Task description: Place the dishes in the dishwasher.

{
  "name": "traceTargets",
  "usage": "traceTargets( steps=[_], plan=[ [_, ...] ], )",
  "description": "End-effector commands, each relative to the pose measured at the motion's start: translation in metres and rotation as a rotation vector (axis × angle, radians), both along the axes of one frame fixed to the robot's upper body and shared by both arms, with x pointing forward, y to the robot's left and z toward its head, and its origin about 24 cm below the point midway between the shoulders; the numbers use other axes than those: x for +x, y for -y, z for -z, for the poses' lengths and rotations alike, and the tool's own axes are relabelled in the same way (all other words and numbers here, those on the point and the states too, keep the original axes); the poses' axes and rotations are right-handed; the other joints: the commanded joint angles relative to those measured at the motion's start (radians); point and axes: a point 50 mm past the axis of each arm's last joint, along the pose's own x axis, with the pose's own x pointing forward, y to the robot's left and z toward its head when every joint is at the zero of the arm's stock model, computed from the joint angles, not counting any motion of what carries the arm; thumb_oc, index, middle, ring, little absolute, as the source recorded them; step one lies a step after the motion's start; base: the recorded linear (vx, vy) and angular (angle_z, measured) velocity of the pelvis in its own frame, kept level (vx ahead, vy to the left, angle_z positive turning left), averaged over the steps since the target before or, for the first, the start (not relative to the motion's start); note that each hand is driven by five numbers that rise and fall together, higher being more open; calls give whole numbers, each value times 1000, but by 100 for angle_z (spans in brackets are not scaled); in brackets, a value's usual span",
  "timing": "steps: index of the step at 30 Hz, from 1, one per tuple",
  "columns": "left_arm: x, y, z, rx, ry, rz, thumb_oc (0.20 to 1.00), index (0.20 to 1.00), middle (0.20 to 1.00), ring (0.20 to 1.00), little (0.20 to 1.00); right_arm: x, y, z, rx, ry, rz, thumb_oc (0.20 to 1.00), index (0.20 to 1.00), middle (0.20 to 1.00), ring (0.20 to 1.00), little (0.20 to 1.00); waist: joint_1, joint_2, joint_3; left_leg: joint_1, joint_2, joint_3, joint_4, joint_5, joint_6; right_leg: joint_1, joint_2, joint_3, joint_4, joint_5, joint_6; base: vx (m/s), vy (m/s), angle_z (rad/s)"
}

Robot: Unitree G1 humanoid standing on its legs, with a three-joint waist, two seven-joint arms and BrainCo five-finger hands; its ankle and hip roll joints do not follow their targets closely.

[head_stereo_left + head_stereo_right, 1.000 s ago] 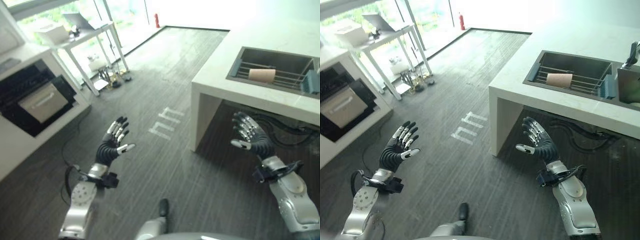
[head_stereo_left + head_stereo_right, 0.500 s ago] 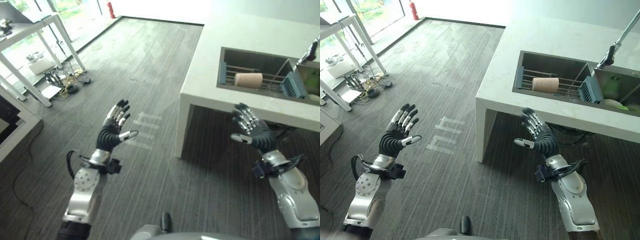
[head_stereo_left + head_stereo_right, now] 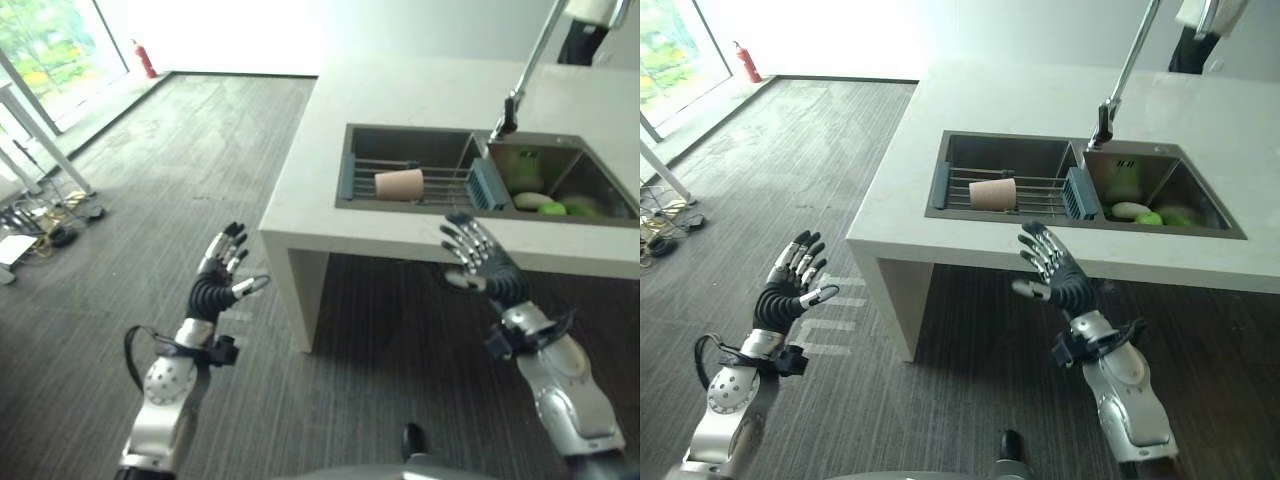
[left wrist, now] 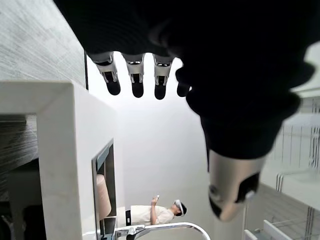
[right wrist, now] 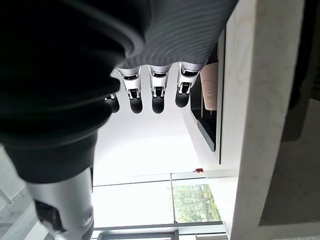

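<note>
A tan cup lies on its side on a wire rack in the left basin of a steel sink, set into a white counter. Green and pale dishes lie in the right basin. My right hand is open, held up in front of the counter's front edge, below the sink, holding nothing. My left hand is open too, raised over the floor to the left of the counter. The cup also appears in the left wrist view, past the counter edge.
A tall tap rises behind the sink. A blue-grey brush or rack end stands between the basins. A person stands beyond the counter. Dark striped floor stretches left, with a red extinguisher by the far window.
The camera has swung right and nearer the counter, so the sink now sits centre. Both hands stay open and raised; the right one is now closer to the counter's front edge.
</note>
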Motion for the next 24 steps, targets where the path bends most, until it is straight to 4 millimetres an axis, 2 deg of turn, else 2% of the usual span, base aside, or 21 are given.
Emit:
traceTargets(
  steps=[1,2,3,4,6,7,8,10,12,14,15,16,17,19,21,22,23,24],
  plan=[
    [1,-8,-35,62,154,6,1000,1000,1000,1000,1000,-8,-1,-28,119,112,-31,1000,1000,1000,1000,1000,-7,-71,-9,-3,-37,-48,30,23,0,23,-103,50,-28,-23,84,358,-686,-28],
    [-4,-5,-33,67,154,16,1000,1000,1000,1000,1000,-10,2,-26,117,111,-20,1000,1000,1000,1000,1000,-2,-70,-5,-60,-18,-61,141,75,-4,53,-69,58,-28,-53,55,231,-476,-25],
    [-5,-4,-32,66,152,14,1000,1000,1000,1000,1000,-11,2,-26,119,111,-22,1000,1000,1000,1000,1000,-2,-72,-3,-80,-17,-66,175,83,-3,58,-63,60,-28,-58,47,244,-511,-14],
    [-6,-6,-29,51,145,2,1000,1000,1000,1000,1000,-12,3,-24,113,110,-26,1000,1000,1000,1000,1000,-4,-76,1,-130,-22,-75,264,84,1,70,-55,60,-28,-70,30,147,-330,-21],
    [-7,-6,-27,33,148,7,1000,1000,1000,1000,1000,-16,5,-23,99,117,-24,1000,1000,1000,1000,1000,-6,-79,18,-202,-35,-40,380,95,7,96,-49,27,-28,-88,5,200,-228,-29],
    [-4,-2,-25,22,154,18,1000,1000,1000,1000,1000,-18,3,-31,98,196,-47,1000,1000,1000,1000,1000,-8,-68,29,-200,-96,-7,246,33,30,109,-46,-11,-28,-101,20,327,124,-15],
    [4,3,-26,19,154,40,1000,1000,1000,1000,1000,-21,3,-38,116,242,-56,1000,1000,1000,1000,1000,-20,-46,37,-178,-84,51,15,99,5,130,-48,-40,-28,-121,35,314,232,17],
    [10,10,-29,13,178,64,1000,1000,1000,1000,1000,-19,3,-41,103,255,-45,1000,1000,1000,1000,1000,-17,-44,41,-204,-73,63,-50,147,-13,151,-58,-59,-28,-137,43,131,241,50],
    [9,16,-31,20,212,70,1000,1000,1000,1000,1000,-19,4,-41,100,262,-48,1000,1000,1000,1000,1000,-8,-42,32,-213,-69,24,-55,132,-11,157,-72,-79,-28,-147,46,86,252,14],
    [9,14,-33,31,226,76,1000,1000,1000,1000,1000,-20,6,-39,98,248,-34,1000,1000,1000,1000,1000,-10,-43,20,-199,-80,24,-55,115,-6,166,-85,-95,-28,-149,57,182,438,-54],
    [8,10,-49,54,306,75,1000,1000,1000,1000,1000,-24,6,-35,115,219,-44,1000,1000,1000,1000,1000,1,-57,4,-163,-113,17,-55,79,14,191,-130,-114,-28,-139,93,314,816,-45],
    [12,14,-63,53,359,88,1000,1000,1000,1000,1000,-20,3,-35,94,226,-17,1000,1000,1000,1000,1000,25,-79,7,-164,-142,6,-55,68,30,205,-167,-126,-28,-127,121,296,861,-3],
    [12,15,-68,50,378,96,1000,1000,1000,1000,1000,-16,2,-38,102,235,-5,1000,1000,1000,1000,1000,41,-89,11,-167,-163,-3,-52,59,46,211,-183,-126,-21,-124,131,104,480,9],
    [12,17,-71,49,387,102,1000,1000,1000,1000,1000,-14,1,-40,116,239,-4,1000,1000,1000,1000,1000,53,-93,13,-172,-176,-9,-48,53,58,216,-192,-124,-3,-131,133,58,264,-20],
    [15,20,-72,39,380,125,1000,1000,1000,1000,1000,-13,-2,-40,125,241,-2,1000,1000,1000,1000,1000,67,-97,10,-180,-195,-26,-47,51,80,211,-196,-112,69,-159,123,119,335,-8],
    [15,26,-69,58,377,159,1000,1000,1000,1000,1000,-17,-5,-36,129,235,-4,1000,1000,1000,1000,1000,64,-98,12,-180,-209,-46,-50,51,104,149,-185,-77,226,-140,118,195,328,20],
    [14,29,-69,77,378,177,1000,1000,1000,1000,1000,-18,-7,-34,125,224,-14,1000,1000,1000,1000,1000,49,-97,19,-170,-206,-50,-53,44,108,91,-168,-47,267,-129,108,183,208,18],
    [14,28,-70,82,381,180,1000,1000,1000,1000,1000,-19,-7,-33,126,220,-18,1000,1000,1000,1000,1000,45,-97,21,-166,-205,-50,-55,43,106,81,-159,-45,244,-136,105,147,33,13]
  ],
)
